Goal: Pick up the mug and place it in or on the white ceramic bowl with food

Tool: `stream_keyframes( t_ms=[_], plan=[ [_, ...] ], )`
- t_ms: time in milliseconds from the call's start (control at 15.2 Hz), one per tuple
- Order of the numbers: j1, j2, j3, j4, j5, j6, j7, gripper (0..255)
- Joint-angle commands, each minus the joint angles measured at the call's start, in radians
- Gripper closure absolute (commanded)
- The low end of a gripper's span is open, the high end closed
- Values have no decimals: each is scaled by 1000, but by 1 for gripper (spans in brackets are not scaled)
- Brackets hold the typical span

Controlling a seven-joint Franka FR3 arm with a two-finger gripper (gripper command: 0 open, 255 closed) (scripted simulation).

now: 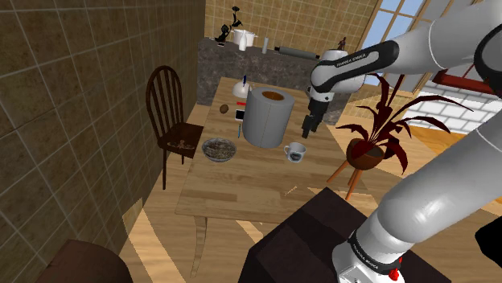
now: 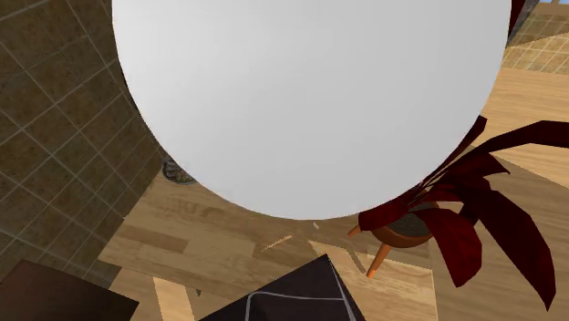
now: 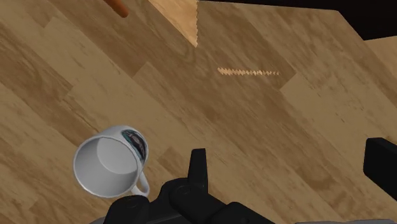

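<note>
Claw (image 1: 311,128) hangs over table (image 1: 241,197), fingers (image 3: 199,168) wide apart, holding nothing. Mug (image 1: 296,151) stands upright on table just below claw, beside one finger, not between them. Bowl (image 1: 219,149) with food sits at shoulder view's left of mug, apart. Roll (image 1: 266,117) stands behind both.

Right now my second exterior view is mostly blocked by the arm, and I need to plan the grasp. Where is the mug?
Observer: The mug stands upright on the table, to the right of the bowl in the shoulder view.
Operator: Where's the gripper?
Observer: The gripper hangs above the table near the mug, not touching it.
Operator: Is the mug between the fingers?
Observer: No; in the wrist view it lies outside the open fingers, beside one of them.
</note>
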Motion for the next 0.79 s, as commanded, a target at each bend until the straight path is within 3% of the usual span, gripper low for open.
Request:
stream_keyframes(
  t_ms=[0, 726],
  plan=[
    [-6, 75, -21, 31, 17, 43, -38, 0],
    [-101, 504, -61, 305, 190, 166, -267, 0]
  ],
)
